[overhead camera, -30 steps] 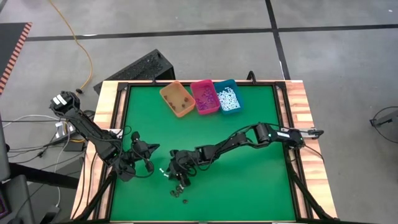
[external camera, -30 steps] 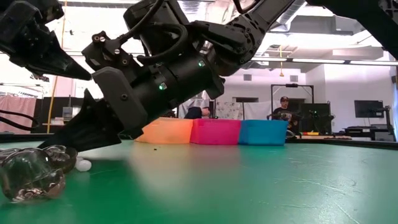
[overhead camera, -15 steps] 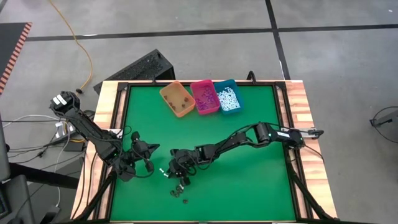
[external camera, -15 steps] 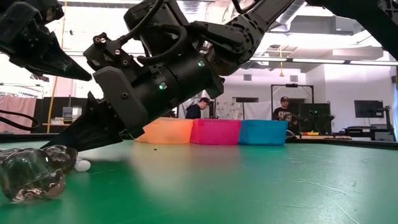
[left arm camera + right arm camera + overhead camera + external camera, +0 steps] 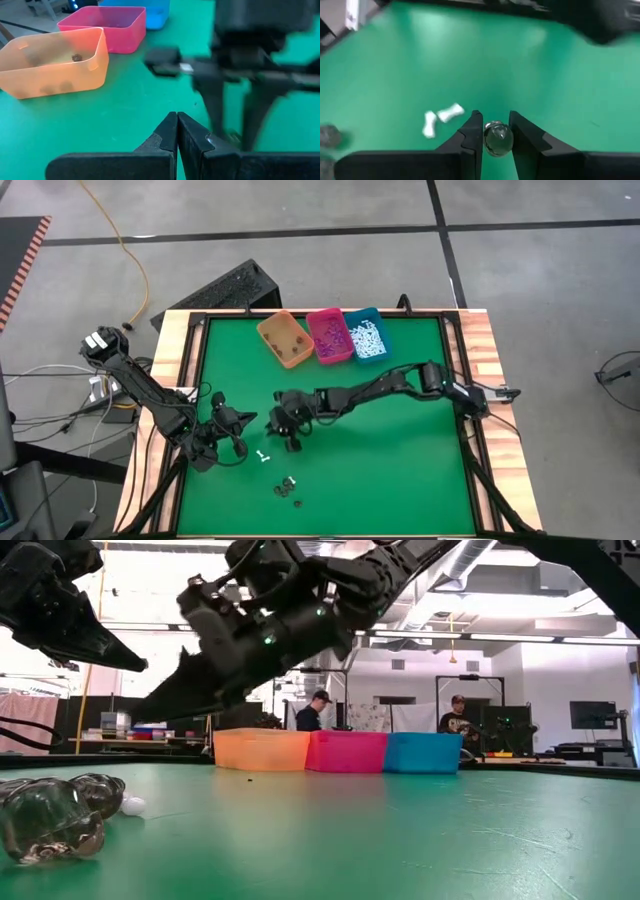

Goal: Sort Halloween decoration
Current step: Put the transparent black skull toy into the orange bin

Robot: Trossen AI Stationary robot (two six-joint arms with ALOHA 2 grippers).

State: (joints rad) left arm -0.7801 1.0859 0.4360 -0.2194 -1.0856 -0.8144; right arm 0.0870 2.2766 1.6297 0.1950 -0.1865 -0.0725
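Only in the right wrist view is a small clear rounded piece [image 5: 497, 137] seen pinched by the right gripper [image 5: 495, 131]; the left gripper [image 5: 177, 131] is closed, empty.

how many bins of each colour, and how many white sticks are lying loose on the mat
orange bin: 1
pink bin: 1
teal bin: 1
loose white sticks: 3
total: 6

Orange bin [image 5: 284, 340], pink bin [image 5: 329, 335], green table [image 5: 400, 470]
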